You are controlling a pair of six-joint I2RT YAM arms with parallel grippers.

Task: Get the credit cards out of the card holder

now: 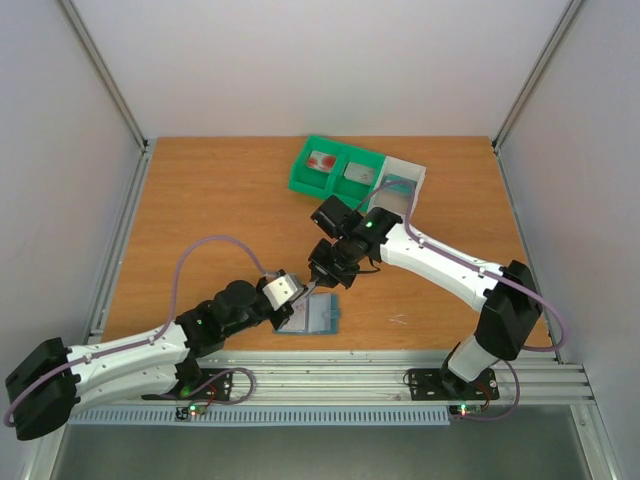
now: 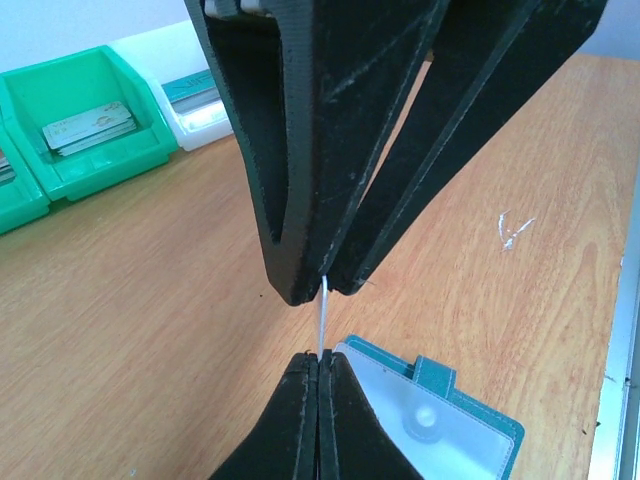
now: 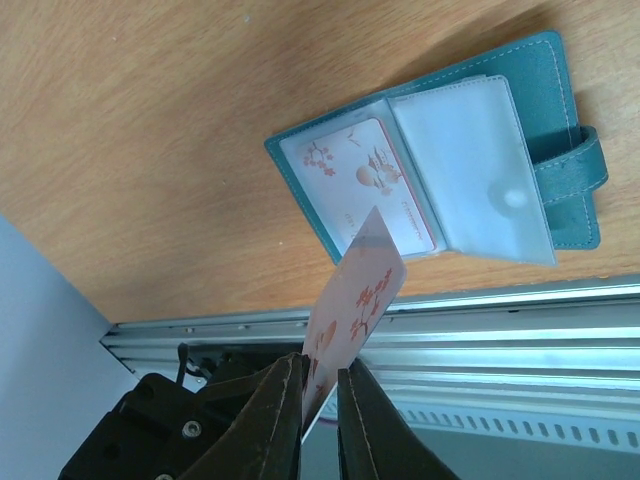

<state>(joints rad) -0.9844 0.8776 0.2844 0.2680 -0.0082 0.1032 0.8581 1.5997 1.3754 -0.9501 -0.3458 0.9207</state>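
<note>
Revealing card in right pincer, seemingly hidden overhead.

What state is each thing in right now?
card holder: open flat, one red-marked card in its pocket.
held card: out of the holder, pinched in the right gripper.
right gripper: jaws shut on the held card.
left gripper: jaws shut.
green tray: cards in each compartment.

fingers pinching white card, card holder open
</note>
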